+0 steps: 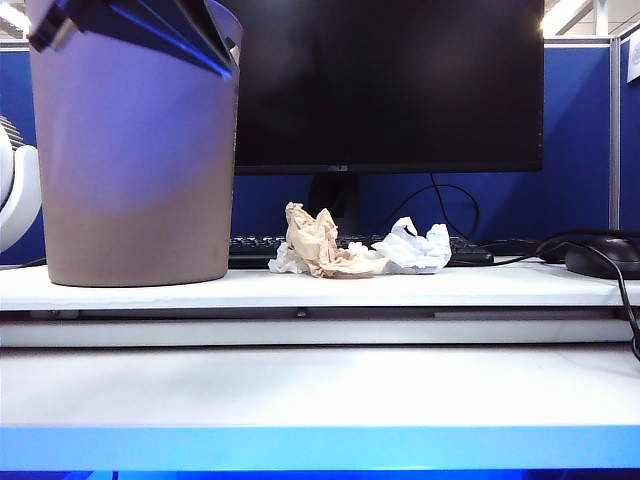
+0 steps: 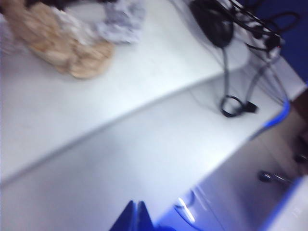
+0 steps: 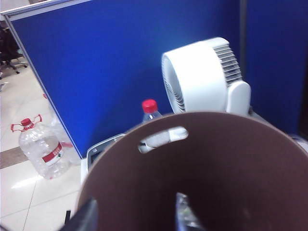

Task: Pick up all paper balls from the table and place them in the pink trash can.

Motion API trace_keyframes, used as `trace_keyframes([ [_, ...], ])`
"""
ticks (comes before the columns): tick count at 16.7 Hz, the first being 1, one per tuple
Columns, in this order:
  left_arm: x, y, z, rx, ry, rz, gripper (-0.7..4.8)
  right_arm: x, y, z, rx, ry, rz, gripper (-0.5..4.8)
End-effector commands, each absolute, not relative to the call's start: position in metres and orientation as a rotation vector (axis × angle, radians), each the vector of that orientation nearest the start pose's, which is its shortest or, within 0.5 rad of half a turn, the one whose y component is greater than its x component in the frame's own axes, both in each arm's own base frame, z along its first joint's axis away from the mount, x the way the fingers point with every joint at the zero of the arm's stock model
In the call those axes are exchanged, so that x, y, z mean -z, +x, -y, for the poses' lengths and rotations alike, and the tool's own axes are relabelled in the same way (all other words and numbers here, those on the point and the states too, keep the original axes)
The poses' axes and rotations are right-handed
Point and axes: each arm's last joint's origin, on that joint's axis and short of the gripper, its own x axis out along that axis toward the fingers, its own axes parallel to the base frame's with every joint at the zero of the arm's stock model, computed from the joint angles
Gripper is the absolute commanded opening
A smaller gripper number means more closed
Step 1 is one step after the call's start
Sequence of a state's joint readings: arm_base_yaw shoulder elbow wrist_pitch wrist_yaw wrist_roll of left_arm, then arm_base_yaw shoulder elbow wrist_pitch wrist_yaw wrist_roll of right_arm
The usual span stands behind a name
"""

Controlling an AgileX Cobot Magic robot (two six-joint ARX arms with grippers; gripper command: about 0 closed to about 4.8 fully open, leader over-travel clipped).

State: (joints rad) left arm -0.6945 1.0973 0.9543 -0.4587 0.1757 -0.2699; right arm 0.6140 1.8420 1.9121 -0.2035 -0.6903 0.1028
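Observation:
The pink trash can (image 1: 140, 170) stands on the raised shelf of the table (image 1: 320, 390) at the left. My right gripper (image 1: 140, 28) hangs over its mouth. In the right wrist view the right gripper (image 3: 136, 216) is open above the bin's dark inside (image 3: 226, 173), with nothing visible between its fingers. A tan paper ball (image 1: 318, 243), a white one (image 1: 415, 248) and a small white scrap (image 1: 285, 262) lie together in front of the monitor. My left gripper (image 2: 137, 215) is shut and empty above the table's front part, well short of the tan ball (image 2: 62, 45) and white ball (image 2: 120, 21).
A black monitor (image 1: 390, 85) and keyboard (image 1: 255, 248) stand behind the paper balls. A mouse (image 1: 605, 257) and cables (image 2: 236, 103) lie at the right. A white fan (image 3: 202, 77) and a red-capped bottle (image 3: 150, 109) stand beyond the bin, against a blue partition.

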Motion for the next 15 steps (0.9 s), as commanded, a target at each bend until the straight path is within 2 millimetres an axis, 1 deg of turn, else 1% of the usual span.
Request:
trace_keyframes([
  [1,-0.303,0.195,0.168,0.760,-0.104,-0.618,0.17,-0.449,0.322,-0.222,-1.210,0.079,-0.204,2.79],
  [3,-0.294,0.212,0.187,0.778,-0.156,-0.560,0.17,-0.463,0.315,-0.187,-1.076,0.021,-0.205,2.68],
  [4,-0.289,0.216,0.198,0.798,-0.158,-0.539,0.18,-0.470,0.309,-0.171,-0.999,-0.007,-0.211,2.68],
  [5,-0.283,0.222,0.209,0.817,-0.165,-0.508,0.25,-0.479,0.297,-0.147,-0.894,-0.047,-0.234,2.70],
  [6,-0.276,0.228,0.218,0.825,-0.166,-0.483,0.31,-0.483,0.288,-0.131,-0.830,-0.071,-0.261,2.70],
  [7,-0.259,0.236,0.233,0.793,-0.155,-0.471,0.81,-0.488,0.268,-0.106,-0.718,-0.113,-0.330,2.71],
  [8,-0.242,0.245,0.239,0.719,-0.136,-0.478,1.64,-0.489,0.252,-0.088,-0.616,-0.159,-0.394,2.75],
  [9,-0.230,0.251,0.243,0.671,-0.118,-0.486,2.28,-0.488,0.243,-0.081,-0.559,-0.179,-0.433,2.75],
  [10,-0.209,0.260,0.249,0.609,-0.096,-0.498,3.12,-0.482,0.229,-0.073,-0.491,-0.215,-0.509,2.75],
  [11,-0.196,0.265,0.252,0.561,-0.082,-0.502,3.53,-0.475,0.221,-0.070,-0.455,-0.233,-0.580,2.75],
  [12,-0.189,0.268,0.253,0.538,-0.076,-0.499,3.78,-0.468,0.218,-0.069,-0.452,-0.239,-0.630,2.75],
  [13,-0.184,0.270,0.254,0.496,-0.082,-0.497,3.82,-0.456,0.216,-0.069,-0.451,-0.241,-0.691,2.76],
  [15,-0.185,0.276,0.255,0.426,-0.096,-0.399,3.82,-0.427,0.220,-0.070,-0.456,-0.247,-0.808,2.75],
])
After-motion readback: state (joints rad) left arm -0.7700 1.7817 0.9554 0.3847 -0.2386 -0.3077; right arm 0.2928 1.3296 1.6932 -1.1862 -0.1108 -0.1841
